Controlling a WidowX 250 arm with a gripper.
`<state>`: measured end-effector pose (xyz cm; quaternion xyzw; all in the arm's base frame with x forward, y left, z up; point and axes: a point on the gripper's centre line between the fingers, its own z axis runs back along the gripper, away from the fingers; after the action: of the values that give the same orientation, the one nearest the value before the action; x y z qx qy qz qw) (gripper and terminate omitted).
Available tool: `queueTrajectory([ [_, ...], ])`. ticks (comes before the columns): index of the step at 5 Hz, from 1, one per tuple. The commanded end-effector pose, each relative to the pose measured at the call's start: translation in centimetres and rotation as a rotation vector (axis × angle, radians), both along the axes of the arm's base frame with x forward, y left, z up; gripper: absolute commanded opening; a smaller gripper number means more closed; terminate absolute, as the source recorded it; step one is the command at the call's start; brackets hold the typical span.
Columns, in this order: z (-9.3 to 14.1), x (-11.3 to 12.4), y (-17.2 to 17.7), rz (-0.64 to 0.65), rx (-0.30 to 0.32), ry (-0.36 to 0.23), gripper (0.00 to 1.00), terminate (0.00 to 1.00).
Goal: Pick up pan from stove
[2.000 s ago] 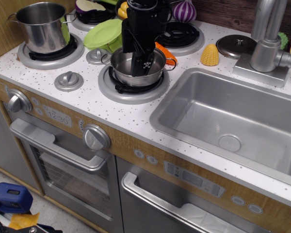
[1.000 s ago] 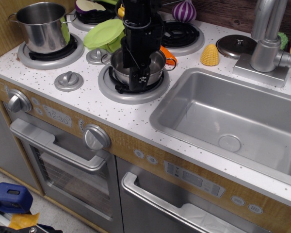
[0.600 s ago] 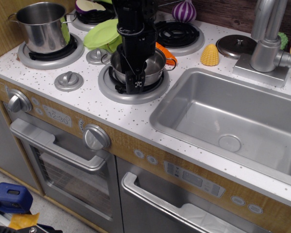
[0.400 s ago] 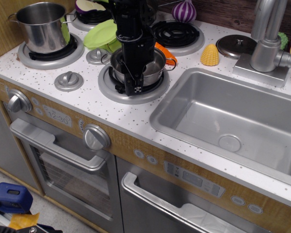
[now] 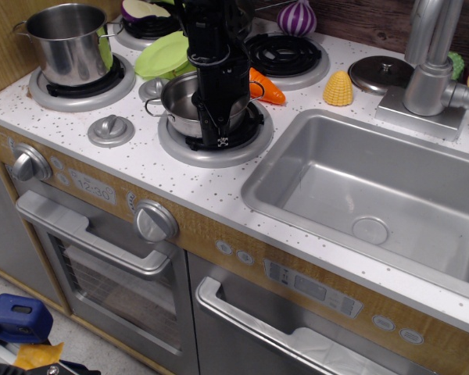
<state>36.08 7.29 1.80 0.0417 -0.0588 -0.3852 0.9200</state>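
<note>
- The pincer point(image 5: 221, 134) is clamping the near rim of the pan point(image 5: 181, 105).
- The pan is sitting tilted over the stove point(image 5: 141, 160), near burner.
- A taller pot point(image 5: 66, 43) is standing far left.

- You have two steel pots: pan point(image 5: 181, 105), tall pot point(image 5: 67, 43)
- Four burners point(image 5: 213, 144)
- One sink point(image 5: 375, 203)
- One corn point(image 5: 338, 88), one carrot point(image 5: 266, 88)
- One green plate point(image 5: 166, 55)

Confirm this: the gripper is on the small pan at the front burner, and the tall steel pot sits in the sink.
Not quite. The tall steel pot sits on the front-left burner of the stove; the sink holds no pot. The observation.image view shows this. The gripper is at the small pan.
</note>
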Motion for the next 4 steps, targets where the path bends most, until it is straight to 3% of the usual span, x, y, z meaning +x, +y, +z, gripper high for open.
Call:
queueTrajectory([
  [1, 3.6, 1.0, -0.5, -0.057, 0.067, -0.066, 0.00, 0.00],
  [2, 6.0, 0.7, -1.5, -0.069, 0.144, -0.075, 0.00, 0.00],
  [3, 7.6, 0.1, -2.7, -0.079, 0.231, -0.123, 0.00, 0.00],
  [4, 9.1, -0.1, -3.1, -0.069, 0.253, -0.152, 0.00, 0.00],
])
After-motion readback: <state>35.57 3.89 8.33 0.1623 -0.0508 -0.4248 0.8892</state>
